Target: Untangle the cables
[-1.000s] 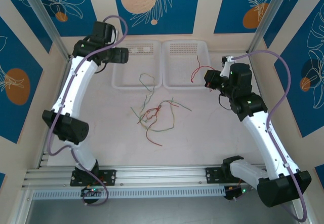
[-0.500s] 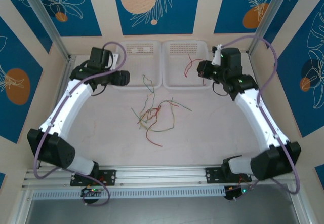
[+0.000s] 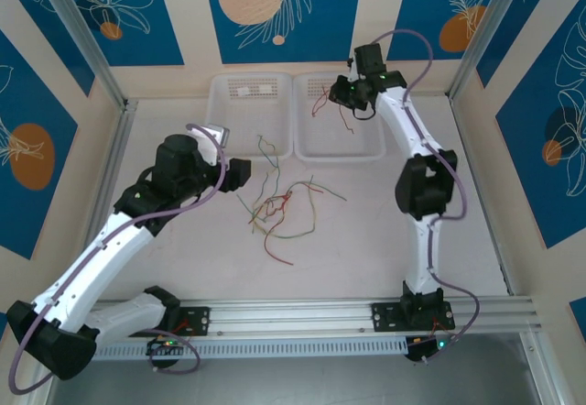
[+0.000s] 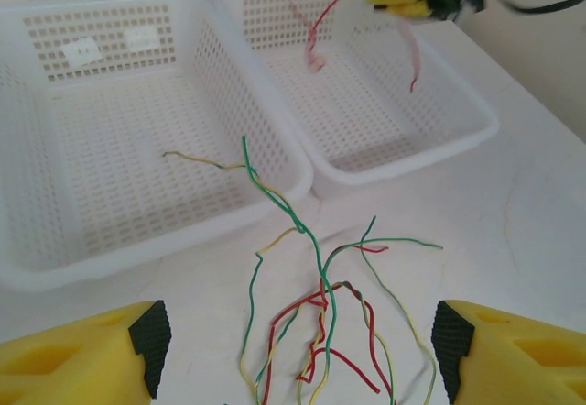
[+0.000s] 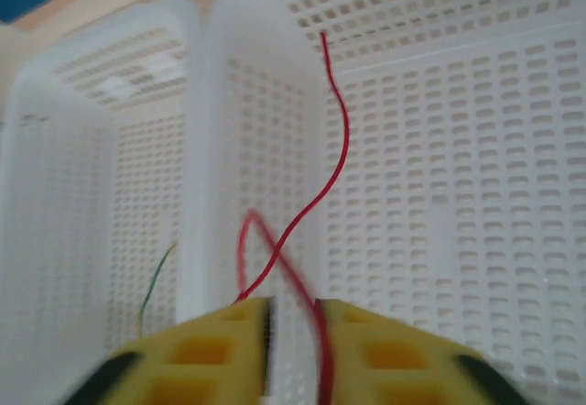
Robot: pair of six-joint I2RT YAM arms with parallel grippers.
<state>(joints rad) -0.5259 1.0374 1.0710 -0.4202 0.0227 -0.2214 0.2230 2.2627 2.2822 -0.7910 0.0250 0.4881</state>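
**A:** From above, where are the cables?

**B:** Most lie in a loose tangle [image 3: 279,208] on the desk [image 3: 357,249], in front of two white baskets. The left hand [image 3: 242,174] hovers just beside the tangle. The right hand [image 3: 341,93] is over the right basket [image 3: 339,155], with a red wire [image 3: 320,103] dangling under it.

**A:** And the left wrist camera?

**B:** The left hand [image 4: 298,345] is released, its yellow fingers [image 4: 82,350] wide apart above the cables [image 4: 320,322]. A green wire [image 4: 275,196] reaches up to the rim of the left basket [image 4: 55,268]. A yellowish strand [image 4: 197,159] lies inside that basket.

**A:** Right wrist?

**B:** The right hand [image 5: 291,332] is released too, its fingers [image 5: 220,341] only a little apart. The red wire [image 5: 341,139] runs blurred through the gap, in front of the right basket [image 5: 458,148].
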